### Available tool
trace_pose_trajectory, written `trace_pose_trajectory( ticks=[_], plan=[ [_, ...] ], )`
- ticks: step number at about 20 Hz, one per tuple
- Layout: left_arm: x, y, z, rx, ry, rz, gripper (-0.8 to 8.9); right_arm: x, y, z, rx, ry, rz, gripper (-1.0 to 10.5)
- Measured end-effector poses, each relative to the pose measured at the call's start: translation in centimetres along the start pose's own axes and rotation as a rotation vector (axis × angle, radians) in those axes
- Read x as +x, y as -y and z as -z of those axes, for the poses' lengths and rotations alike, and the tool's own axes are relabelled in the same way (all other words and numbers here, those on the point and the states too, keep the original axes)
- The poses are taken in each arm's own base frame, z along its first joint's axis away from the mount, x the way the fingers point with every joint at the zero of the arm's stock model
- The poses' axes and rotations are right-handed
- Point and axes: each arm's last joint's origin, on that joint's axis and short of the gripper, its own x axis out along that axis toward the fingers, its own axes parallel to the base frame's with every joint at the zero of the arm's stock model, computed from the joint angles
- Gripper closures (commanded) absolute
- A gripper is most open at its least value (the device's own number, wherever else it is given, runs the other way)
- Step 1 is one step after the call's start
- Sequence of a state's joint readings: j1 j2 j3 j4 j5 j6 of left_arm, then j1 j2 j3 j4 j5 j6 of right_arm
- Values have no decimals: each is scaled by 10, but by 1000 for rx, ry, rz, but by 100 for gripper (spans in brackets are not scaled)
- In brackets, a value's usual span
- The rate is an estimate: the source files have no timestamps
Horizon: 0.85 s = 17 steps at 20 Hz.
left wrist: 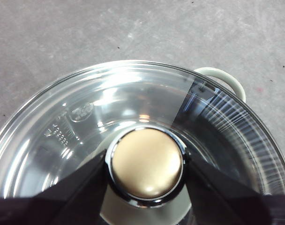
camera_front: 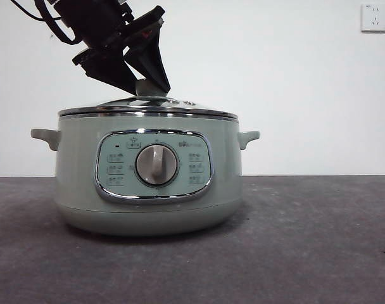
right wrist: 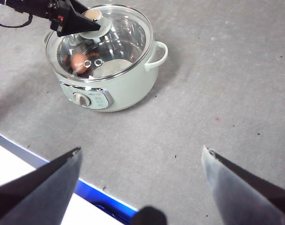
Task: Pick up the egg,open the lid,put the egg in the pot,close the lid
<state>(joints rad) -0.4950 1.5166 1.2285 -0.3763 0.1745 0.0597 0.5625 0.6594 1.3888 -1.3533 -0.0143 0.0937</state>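
Left wrist view: lid knob between left pincer jaws.

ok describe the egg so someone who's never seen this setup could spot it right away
Find the big pale green pot on the grey table. Look down through its clear glass lid, whose knob the left gripper is closed around. The egg lies inside, near the wall above the control panel: small, smooth, oval, the only brown-orange thing there.

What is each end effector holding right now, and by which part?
The left end effector grips the lid by its knob. The right end effector holds nothing.
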Motion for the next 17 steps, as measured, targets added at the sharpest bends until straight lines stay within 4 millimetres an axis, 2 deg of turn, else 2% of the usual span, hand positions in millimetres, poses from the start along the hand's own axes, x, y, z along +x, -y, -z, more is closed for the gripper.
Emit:
trace_pose_trajectory(
  ticks=[3, 9, 11, 14, 17],
  plan=[
    [-1, 0, 1, -10, -19, 4, 430, 0, 0, 0, 0, 0, 0, 510],
    [-20, 2, -20, -11, -14, 4, 430, 0, 0, 0, 0, 0, 0, 510],
    [-36, 5, -28, -12, -20, 5, 431, 0, 0, 0, 0, 0, 0, 510],
    [-73, 11, -37, -16, -39, 13, 432, 0, 0, 0, 0, 0, 5, 510],
    [-112, 19, -29, -24, -81, 36, 437, 1, 0, 0, 0, -2, 7, 510]
  ],
)
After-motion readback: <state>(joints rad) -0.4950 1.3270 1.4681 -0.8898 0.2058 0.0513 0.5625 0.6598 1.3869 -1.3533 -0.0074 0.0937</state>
